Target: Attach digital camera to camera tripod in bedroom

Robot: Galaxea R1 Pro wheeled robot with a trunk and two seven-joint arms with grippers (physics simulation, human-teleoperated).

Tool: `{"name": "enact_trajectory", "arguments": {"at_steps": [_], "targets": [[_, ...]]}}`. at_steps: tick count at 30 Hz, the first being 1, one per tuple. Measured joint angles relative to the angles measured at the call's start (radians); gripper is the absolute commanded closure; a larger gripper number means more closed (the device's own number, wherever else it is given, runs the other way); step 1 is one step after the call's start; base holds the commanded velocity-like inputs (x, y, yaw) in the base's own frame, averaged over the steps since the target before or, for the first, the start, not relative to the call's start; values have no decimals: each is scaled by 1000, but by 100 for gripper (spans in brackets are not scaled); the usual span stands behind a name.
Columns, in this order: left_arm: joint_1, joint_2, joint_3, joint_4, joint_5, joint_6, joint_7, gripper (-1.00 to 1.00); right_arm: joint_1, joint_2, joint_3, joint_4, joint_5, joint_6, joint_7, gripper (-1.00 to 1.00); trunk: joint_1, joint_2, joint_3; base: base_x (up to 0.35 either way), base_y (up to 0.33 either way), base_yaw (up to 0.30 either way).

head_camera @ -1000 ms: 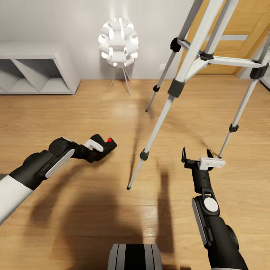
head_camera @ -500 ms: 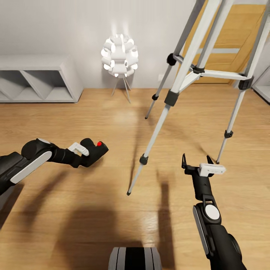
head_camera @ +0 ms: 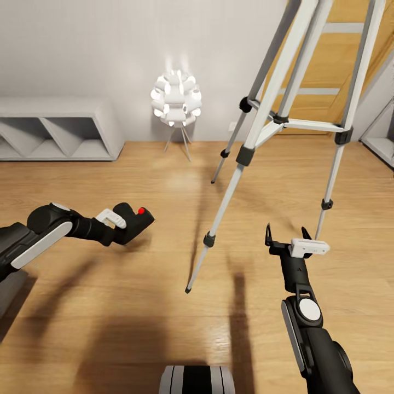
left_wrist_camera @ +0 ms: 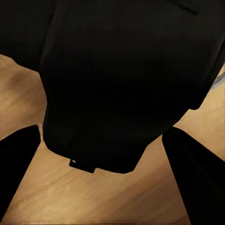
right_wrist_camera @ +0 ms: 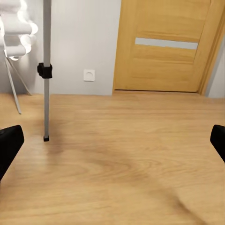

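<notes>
My left hand [head_camera: 128,223] clenches the camera [head_camera: 137,219], most of it showing; my right hand [head_camera: 287,232] is released. The tripod [head_camera: 257,131] head is cut off above.

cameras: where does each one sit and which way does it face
Head view: on the head, looking down at the camera tripod, both arms, left claw holding the digital camera.
Left wrist view: facing the digital camera.
Right wrist view: faces the door.
Shared: a tripod leg.
</notes>
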Motion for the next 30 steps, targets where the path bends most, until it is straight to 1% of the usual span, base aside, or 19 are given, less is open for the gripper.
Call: {"name": "enact_trajectory", "arguments": {"at_steps": [1,4,26,30], "targets": [[0,9,0,0,-2,0,0,100,0,0,0,0,0,0,0,-100,0,0,4,0,0,0],[1,18,-1,0,2,0,0,100,0,0,0,0,0,0,0,-100,-2,1,15,0,0,0],[1,23,-2,7,3,0,0,100,0,0,0,4,0,0,0,-100,-12,6,101,0,0,0],[1,32,-3,6,2,0,0,100,0,0,0,5,0,0,0,-100,-13,7,116,0,0,0]]}}
